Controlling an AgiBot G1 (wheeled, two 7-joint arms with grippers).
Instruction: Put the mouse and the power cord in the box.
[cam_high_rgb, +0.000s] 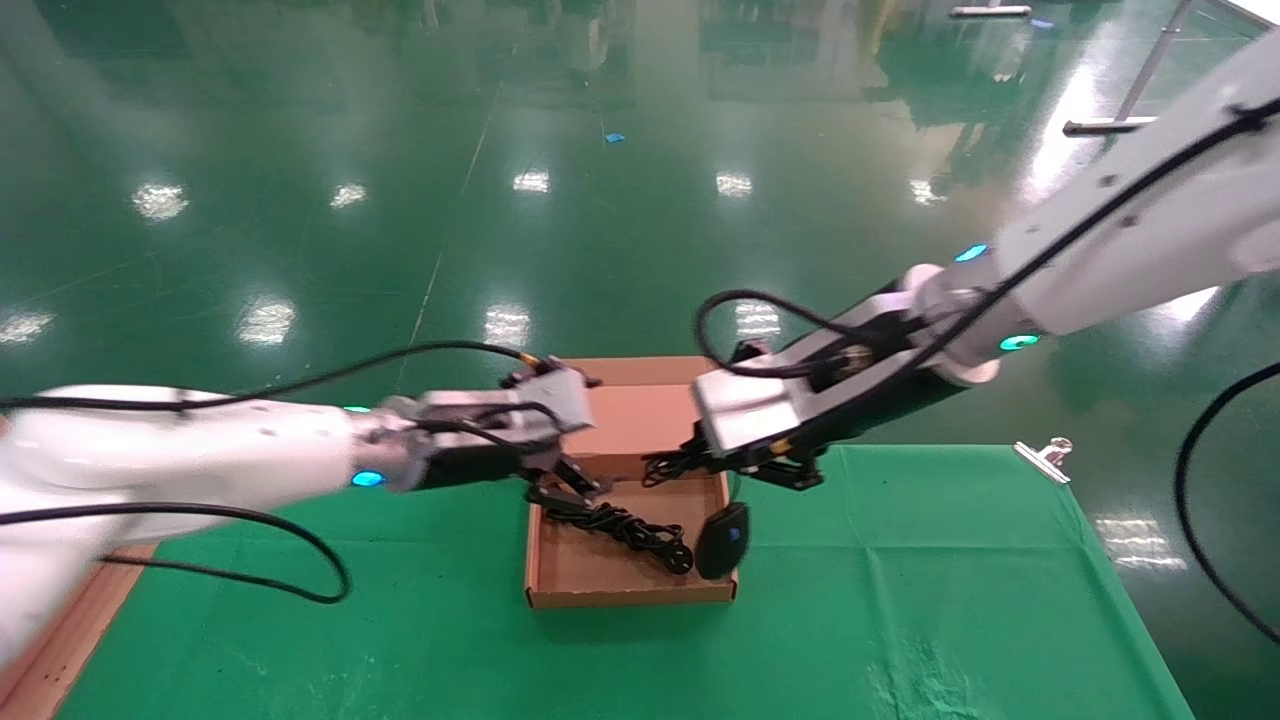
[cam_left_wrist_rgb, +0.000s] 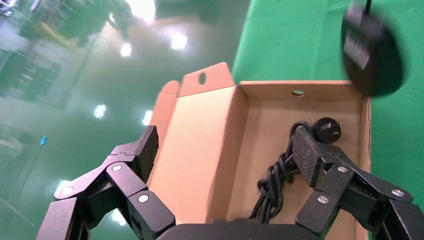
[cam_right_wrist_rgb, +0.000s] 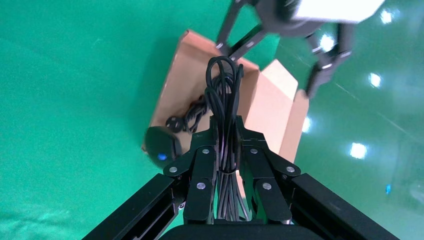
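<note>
While dangling, mouse (cam_high_rgb: 723, 540) below right gripper (cam_high_rgb: 700, 462)

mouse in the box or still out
Out: the mouse dangles by its cable from the right gripper, over the box's right wall.

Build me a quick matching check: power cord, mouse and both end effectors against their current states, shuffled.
1. power cord
2. mouse
3. left end effector
4. right end effector

A. open, above the box
B. dangling at the box's right wall
C. lying inside the box
D. shut on the mouse's bundled cable

Pairs: 1-C, 2-B, 3-A, 4-D
</note>
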